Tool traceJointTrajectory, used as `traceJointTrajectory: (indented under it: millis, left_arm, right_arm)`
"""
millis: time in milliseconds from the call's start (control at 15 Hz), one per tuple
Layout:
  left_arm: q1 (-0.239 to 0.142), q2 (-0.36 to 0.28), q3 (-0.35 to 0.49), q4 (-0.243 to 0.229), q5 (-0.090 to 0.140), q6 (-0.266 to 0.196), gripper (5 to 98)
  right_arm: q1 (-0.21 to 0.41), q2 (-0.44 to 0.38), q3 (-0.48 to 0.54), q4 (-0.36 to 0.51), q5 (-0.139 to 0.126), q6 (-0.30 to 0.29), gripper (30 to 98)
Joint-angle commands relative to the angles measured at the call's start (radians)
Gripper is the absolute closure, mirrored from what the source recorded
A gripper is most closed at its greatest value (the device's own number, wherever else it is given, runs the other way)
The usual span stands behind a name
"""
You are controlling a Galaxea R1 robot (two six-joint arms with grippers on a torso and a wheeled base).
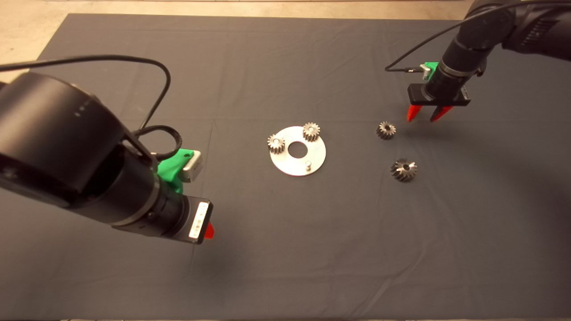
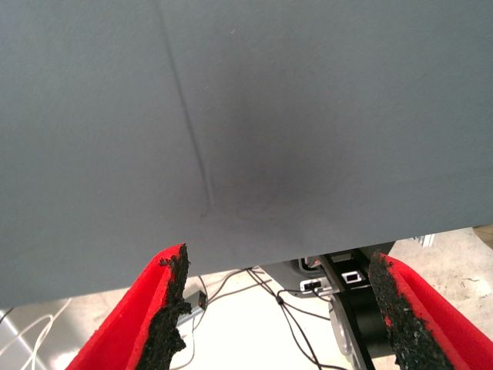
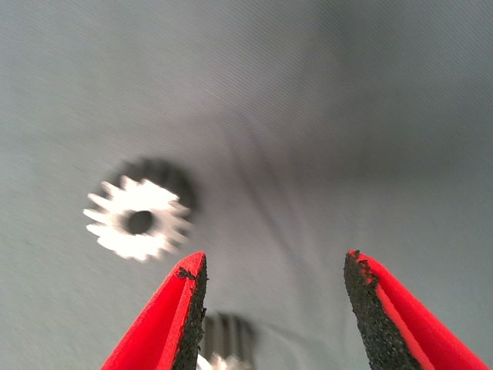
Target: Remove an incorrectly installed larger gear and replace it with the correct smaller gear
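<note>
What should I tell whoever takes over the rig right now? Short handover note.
Right gripper: open, empty, above the mat just beside the smaller gear.
Left gripper: open, empty, idle over the mat's near left side.
Larger gear: off the plate, lying on the mat to its right.
Plate: two small gears seated, third pin bare.
Done: removal. Left: pick up the smaller gear and seat it on the bare pin.
</note>
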Motion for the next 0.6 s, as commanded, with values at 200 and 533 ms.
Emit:
traceJointTrajectory:
  millis: [200, 533]
  left_arm:
    - [-0.006, 0.015, -0.014, 0.011, 0.120, -0.002, 44.4]
    - [0.008, 0.015, -0.015, 0.022, 0.120, 0.000, 44.4]
  right_arm:
    - [-0.037, 0.095, -0.030, -0.159, -0.128, -0.005, 80.6]
    - [-0.064, 0.124, -0.027, -0.204, -0.125, 0.006, 80.6]
